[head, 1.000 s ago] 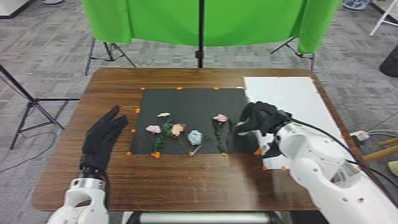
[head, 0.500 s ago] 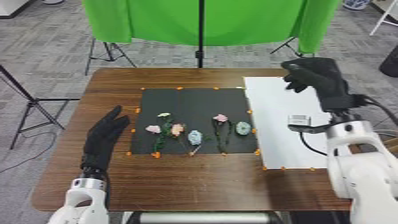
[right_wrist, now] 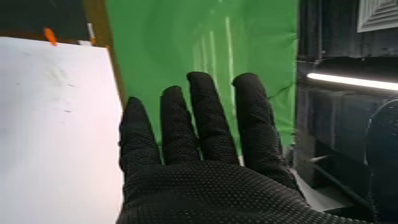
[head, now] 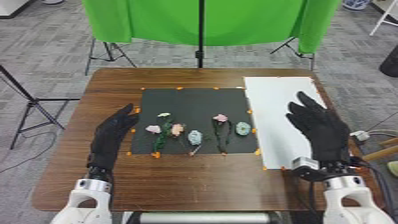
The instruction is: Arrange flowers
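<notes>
Six blooms lie in front of you on the black sheet (head: 200, 102), mostly across its nearer half, between your two hands. Closest to your right hand (head: 320, 132) is the pale green bloom (head: 242, 128), near the sheet's right edge and well apart from the glove. Just to its left you have the pink bloom (head: 220, 118), its dark stems running toward you. Farther left come the pale blue bloom (head: 195, 137) and then the peach bloom (head: 177, 129), close together. The lilac bloom (head: 153, 129) is the one nearest your left hand (head: 108, 132), with the small white bloom (head: 164, 114) a little beyond it. Your right hand is open over the white sheet (head: 271, 100), its fingers straight and slightly spread, pointing away from you; in the right wrist view the fingers of that right hand (right_wrist: 213, 190) stand straight against the green curtain (right_wrist: 160, 50). Your left hand is open too, fingers extended beside the black sheet's left edge. Orange tabs (head: 156, 155) dot the edges of the black sheet, and both sheets lie on the brown table (head: 178, 175). Behind the table, the curtain hangs with a black pole (head: 201, 30) in front.
</notes>
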You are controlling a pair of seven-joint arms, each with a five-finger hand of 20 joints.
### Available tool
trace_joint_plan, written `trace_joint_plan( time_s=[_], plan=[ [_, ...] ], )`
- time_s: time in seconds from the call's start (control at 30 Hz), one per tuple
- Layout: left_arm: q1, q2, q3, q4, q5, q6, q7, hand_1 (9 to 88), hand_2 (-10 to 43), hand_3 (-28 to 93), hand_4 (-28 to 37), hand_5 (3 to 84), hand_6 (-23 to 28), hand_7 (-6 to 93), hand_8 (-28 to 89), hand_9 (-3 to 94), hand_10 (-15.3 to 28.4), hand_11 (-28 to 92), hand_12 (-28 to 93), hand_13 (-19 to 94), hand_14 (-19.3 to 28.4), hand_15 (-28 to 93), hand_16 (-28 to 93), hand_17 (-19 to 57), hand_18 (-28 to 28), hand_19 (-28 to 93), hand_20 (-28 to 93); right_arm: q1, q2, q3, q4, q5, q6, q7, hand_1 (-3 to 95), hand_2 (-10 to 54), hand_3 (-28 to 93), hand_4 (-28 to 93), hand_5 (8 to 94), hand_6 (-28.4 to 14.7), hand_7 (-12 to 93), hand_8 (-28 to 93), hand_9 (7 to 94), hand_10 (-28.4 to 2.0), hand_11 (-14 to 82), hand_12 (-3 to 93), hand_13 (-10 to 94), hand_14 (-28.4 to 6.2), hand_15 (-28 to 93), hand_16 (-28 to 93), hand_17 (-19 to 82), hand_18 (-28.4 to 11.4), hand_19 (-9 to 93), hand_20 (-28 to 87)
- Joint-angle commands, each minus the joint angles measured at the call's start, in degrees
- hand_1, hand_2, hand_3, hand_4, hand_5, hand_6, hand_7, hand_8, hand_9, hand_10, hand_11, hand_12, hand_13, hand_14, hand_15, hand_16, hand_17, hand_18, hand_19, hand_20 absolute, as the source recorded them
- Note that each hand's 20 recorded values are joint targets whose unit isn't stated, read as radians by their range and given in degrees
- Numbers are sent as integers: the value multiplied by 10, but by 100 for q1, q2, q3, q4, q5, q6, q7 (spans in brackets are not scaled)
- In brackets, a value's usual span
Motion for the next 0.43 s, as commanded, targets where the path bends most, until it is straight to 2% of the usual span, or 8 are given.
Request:
trace_joint_plan(
  time_s=[0.03, 0.2, 0.33, 0.37, 0.43],
  plan=[
    [37, -7, 53, -47, -23, -114, 52, 220, -41, 672, -231, 440, 24, 91, -53, 435, 128, 151, 154, 329, 155, 90, 52, 31, 130, 34, 193, 79, 93, -49, -3, -169, -50, -59, 38, 48, 720, -175, 405, 11, 86, -70, 434, -138, 53, 130, 310, -106, 105, 95, 181, -134, 12, 275],
    [-45, -7, 94, -9, -32, -101, 58, 219, -41, 675, -232, 440, 25, 91, -54, 435, 128, 150, 154, 328, 154, 90, 53, 30, 132, 36, 193, 121, 72, -78, 17, -157, -107, -37, 41, 49, 719, -173, 411, 9, 88, -72, 447, -140, 55, 133, 316, -110, 111, 96, 187, -139, 14, 277],
    [12, 6, 56, -51, -17, -75, 61, 218, -40, 675, -232, 440, 25, 91, -53, 435, 127, 151, 155, 329, 155, 90, 53, 29, 133, 37, 193, 134, 117, -122, 13, -94, -136, 3, 41, 49, 720, -170, 416, 8, 89, -72, 454, -139, 56, 134, 320, -110, 112, 95, 191, -141, 13, 278],
    [17, 8, 63, -56, -18, -24, 73, 219, -40, 675, -233, 438, 25, 89, -54, 435, 127, 150, 155, 329, 155, 90, 53, 29, 133, 37, 193, 119, 129, -157, 3, -106, -65, -6, 41, 48, 720, -170, 420, 5, 89, -73, 458, -139, 56, 133, 321, -108, 112, 94, 192, -139, 13, 277],
    [5, -27, 62, -47, -26, -4, 72, 219, -40, 676, -233, 430, 23, 87, -53, 435, 127, 150, 154, 329, 155, 90, 53, 29, 133, 38, 194, 84, 92, -170, -16, -83, -26, -7, 42, 49, 720, -170, 424, 2, 88, -75, 460, -141, 55, 132, 321, -103, 110, 90, 193, -137, 12, 276]
  ],
)
